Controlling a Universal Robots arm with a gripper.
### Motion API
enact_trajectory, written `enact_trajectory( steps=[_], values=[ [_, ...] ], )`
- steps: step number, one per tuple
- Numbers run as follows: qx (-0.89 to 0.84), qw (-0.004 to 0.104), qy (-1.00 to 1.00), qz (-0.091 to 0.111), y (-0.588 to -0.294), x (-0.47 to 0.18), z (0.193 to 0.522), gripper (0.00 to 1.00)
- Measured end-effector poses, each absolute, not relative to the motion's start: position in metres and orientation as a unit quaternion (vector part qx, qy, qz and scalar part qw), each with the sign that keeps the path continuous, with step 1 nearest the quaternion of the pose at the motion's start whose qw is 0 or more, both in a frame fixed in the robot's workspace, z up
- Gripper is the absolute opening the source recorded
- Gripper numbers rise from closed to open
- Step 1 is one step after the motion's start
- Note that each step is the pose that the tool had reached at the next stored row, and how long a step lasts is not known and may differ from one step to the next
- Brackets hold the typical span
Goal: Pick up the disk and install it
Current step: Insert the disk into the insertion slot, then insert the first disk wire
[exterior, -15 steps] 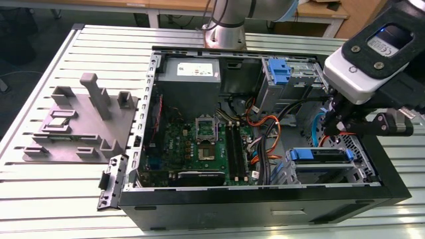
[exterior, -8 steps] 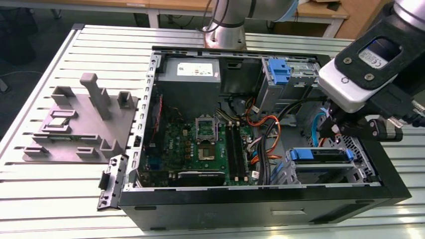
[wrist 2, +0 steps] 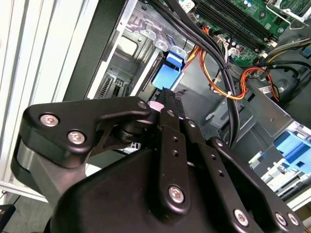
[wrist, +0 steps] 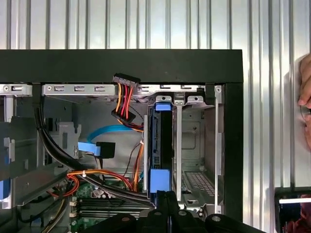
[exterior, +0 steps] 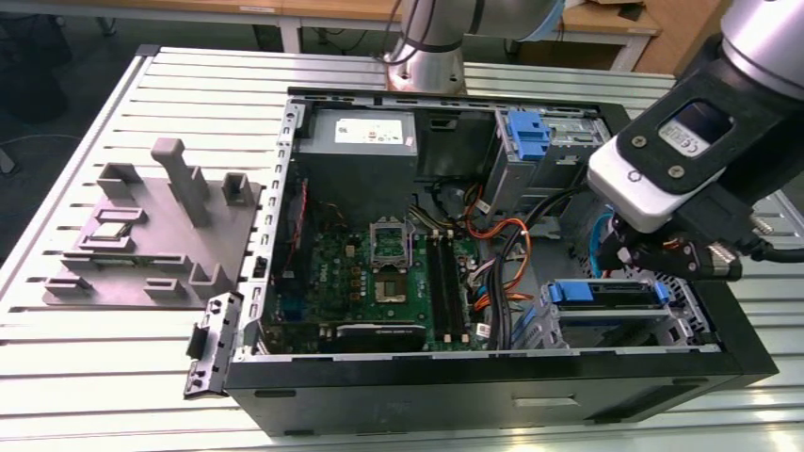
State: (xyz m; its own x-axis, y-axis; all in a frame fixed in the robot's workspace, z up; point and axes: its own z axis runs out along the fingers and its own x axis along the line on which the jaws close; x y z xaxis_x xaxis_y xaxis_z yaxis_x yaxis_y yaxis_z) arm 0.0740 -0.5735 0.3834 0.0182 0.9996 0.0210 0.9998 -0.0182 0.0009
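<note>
1. Disk point(wrist: 163, 143): seen edge-on, with a slim dark body and a blue carrier point(wrist: 160, 180) showing at both ends. It stands on edge in a metal bay point(wrist: 194, 145) at the case's point(exterior: 503, 400) corner, beside its black wall.
2. Gripper point(wrist: 167, 196): fingers pressed together, grasping nothing, tips at one carrier end.

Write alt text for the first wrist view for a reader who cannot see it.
The disk, seen edge-on, sits in a drive bay of an open computer case, with the shut gripper at its near blue end. Orange, red and black cables run beside the bay; the case sits on a slatted metal table, with a person's hand over it.
</note>
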Motion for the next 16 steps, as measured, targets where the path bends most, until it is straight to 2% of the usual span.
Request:
enact_trajectory(
  steps=[16],
  values=[
    [-0.713,0.006,-0.701,-0.008,-0.570,0.074,0.367,0.10]
  ],
)
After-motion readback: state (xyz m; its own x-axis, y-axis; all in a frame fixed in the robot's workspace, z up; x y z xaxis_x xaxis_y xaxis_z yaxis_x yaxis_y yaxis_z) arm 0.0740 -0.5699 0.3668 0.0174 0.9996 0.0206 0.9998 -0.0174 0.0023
